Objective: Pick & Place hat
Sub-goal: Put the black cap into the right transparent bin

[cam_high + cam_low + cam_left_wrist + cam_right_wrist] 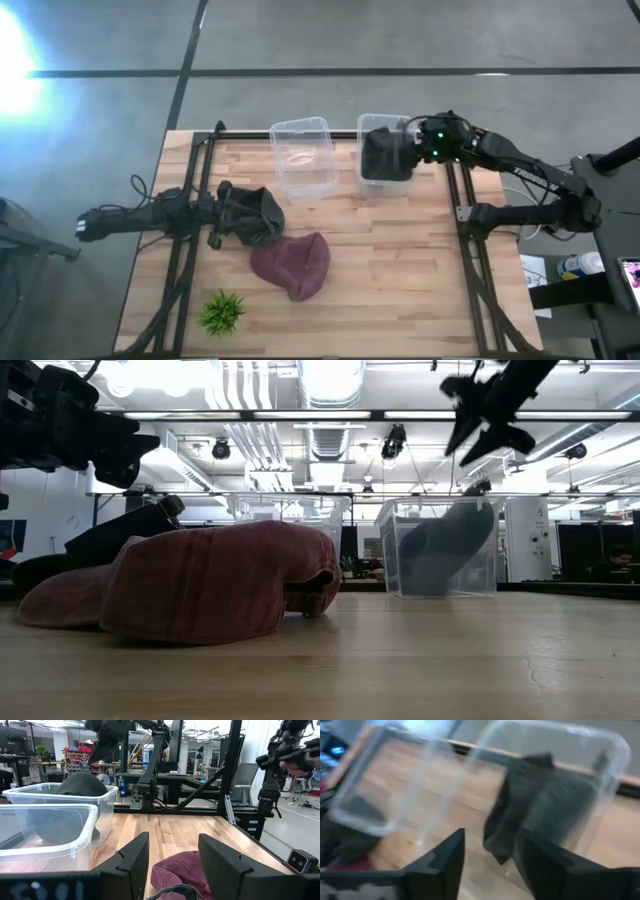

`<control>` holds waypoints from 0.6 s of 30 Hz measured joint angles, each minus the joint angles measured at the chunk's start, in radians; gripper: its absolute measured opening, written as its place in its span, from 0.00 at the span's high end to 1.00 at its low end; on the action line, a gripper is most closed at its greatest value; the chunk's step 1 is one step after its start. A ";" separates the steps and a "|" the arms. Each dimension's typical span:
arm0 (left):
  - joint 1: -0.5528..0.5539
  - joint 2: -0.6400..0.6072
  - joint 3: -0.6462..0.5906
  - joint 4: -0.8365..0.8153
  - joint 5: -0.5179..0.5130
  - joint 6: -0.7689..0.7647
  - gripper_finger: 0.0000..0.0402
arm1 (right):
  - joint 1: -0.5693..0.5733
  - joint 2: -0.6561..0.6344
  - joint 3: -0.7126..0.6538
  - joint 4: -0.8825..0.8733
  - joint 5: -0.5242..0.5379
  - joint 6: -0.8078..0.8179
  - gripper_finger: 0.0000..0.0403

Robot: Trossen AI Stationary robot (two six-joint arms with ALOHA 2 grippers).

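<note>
A maroon hat [292,265] lies on the wooden table near its middle and also shows in the low view [200,585]. A dark hat [255,215] lies just left of it. My left gripper [228,207] is open and hangs over the dark hat's left edge; past its fingers [172,862] the maroon hat [182,870] shows. A second dark hat [385,155] sits in the right clear bin [372,125], leaning against its wall [445,550]. My right gripper [425,142] is open and empty above that bin [487,855].
An empty clear bin [303,157] stands beside the right one at the table's far middle. A small green plant [222,312] stands near the front left. Dark frame rails [470,250] run along both table sides. Bare wood lies at the front right.
</note>
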 joint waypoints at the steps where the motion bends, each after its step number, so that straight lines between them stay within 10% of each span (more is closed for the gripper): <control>1: 0.000 0.000 0.000 0.000 0.000 0.000 0.59 | 0.013 -0.013 0.010 0.000 -0.001 -0.018 0.53; 14: 0.000 0.000 0.000 0.004 -0.027 -0.025 0.59 | 0.394 0.017 0.139 -0.004 0.009 -0.117 0.45; 18: -0.004 0.000 0.000 0.084 -0.001 -0.460 0.59 | 0.508 0.091 0.140 -0.007 0.024 -0.054 0.46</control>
